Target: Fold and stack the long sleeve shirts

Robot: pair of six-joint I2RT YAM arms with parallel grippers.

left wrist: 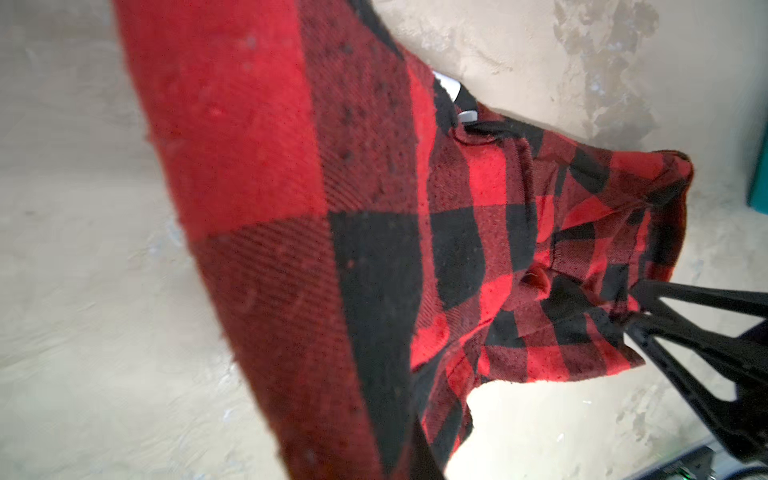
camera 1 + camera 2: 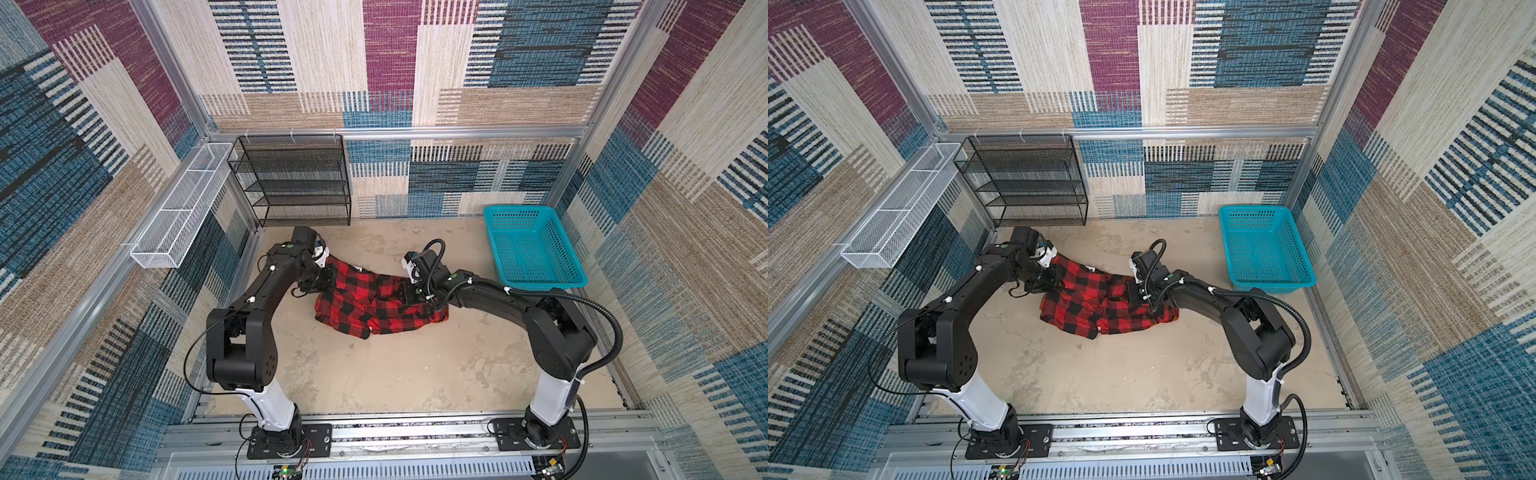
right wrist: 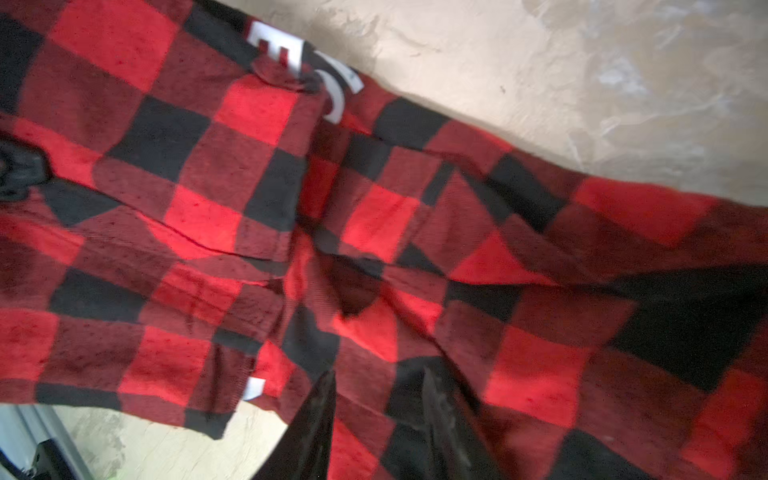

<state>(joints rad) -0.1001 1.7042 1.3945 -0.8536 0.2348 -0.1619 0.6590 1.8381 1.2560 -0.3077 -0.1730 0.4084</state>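
Observation:
One long sleeve shirt (image 2: 374,309) (image 2: 1100,309), red-and-black check flannel, lies crumpled across the middle of the table in both top views. White lettering (image 3: 299,50) shows near its far edge. My left gripper (image 2: 329,276) (image 2: 1059,279) is at the shirt's left end. Its jaws are hidden under the cloth (image 1: 374,208), which rises off the table from them, so it is shut on that end. My right gripper (image 2: 406,296) (image 3: 379,374) sits on the shirt's right part. Its fingers (image 3: 322,415) stand apart over the fabric.
A teal plastic basket (image 2: 536,249) stands at the back right. A black mesh shelf rack (image 2: 291,178) stands against the back wall on the left. A long white wire basket (image 2: 178,216) hangs on the left wall. Bare beige tabletop (image 2: 395,374) lies in front of the shirt.

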